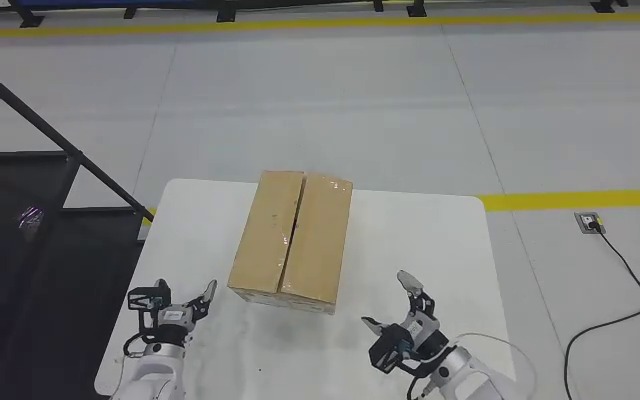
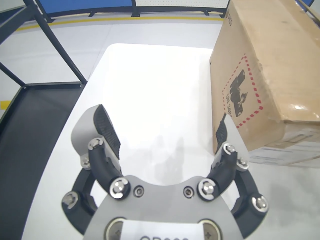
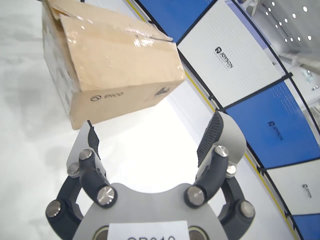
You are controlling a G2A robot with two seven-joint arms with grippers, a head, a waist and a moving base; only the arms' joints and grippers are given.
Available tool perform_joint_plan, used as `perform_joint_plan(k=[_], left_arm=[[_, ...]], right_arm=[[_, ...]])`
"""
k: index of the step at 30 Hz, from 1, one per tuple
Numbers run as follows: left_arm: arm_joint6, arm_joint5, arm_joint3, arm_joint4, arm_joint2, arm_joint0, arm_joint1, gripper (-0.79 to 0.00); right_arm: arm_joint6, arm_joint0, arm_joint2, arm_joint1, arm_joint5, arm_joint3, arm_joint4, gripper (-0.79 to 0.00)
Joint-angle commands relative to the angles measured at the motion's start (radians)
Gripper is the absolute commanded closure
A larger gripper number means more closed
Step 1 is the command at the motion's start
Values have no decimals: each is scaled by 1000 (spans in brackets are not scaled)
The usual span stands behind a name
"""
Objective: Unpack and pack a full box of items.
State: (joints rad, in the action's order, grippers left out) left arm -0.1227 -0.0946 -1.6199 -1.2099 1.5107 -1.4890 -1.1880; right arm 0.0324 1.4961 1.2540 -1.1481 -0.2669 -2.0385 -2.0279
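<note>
A brown cardboard box (image 1: 292, 238) stands in the middle of the white table (image 1: 420, 260), its two top flaps folded down but not sealed, with a gap along the seam. The left wrist view shows the box (image 2: 260, 58) from its side, with a red dashed label on it. From the right wrist, the box (image 3: 110, 61) appears with glossy tape on top. My left gripper (image 1: 172, 297) is open near the table's front left, apart from the box; it (image 2: 162, 119) holds nothing. My right gripper (image 1: 393, 303) is open at the front right, also empty (image 3: 152, 128).
A black metal rack (image 1: 40, 230) stands just left of the table. A cable (image 1: 600, 320) lies on the floor to the right. Blue and white panels (image 3: 225, 51) wall the room behind. Bare table surface lies on both sides of the box.
</note>
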Motion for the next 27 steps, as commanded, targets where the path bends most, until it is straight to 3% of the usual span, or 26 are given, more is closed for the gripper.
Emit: perform_joint_plan(k=[1,11,19,27], left_arm=[[-6,-9,31,-6,-30,24,-5,-785],[-59,-29,115,-21,-114,116,-27,-785],[-94,17,79,-82,-122,84,-27,-785],[-103,37,43,-93,-104,44,-27,-785]], right_arm=[[1,-14,-26,-1,-18,-4,-25,-785],[-32,-26,-42,-5,-18,-1,-26,-785],[74,-10,-21,-2,45,1,-58,-785],[14,-38,-31,-4,39,17,-105,-785]])
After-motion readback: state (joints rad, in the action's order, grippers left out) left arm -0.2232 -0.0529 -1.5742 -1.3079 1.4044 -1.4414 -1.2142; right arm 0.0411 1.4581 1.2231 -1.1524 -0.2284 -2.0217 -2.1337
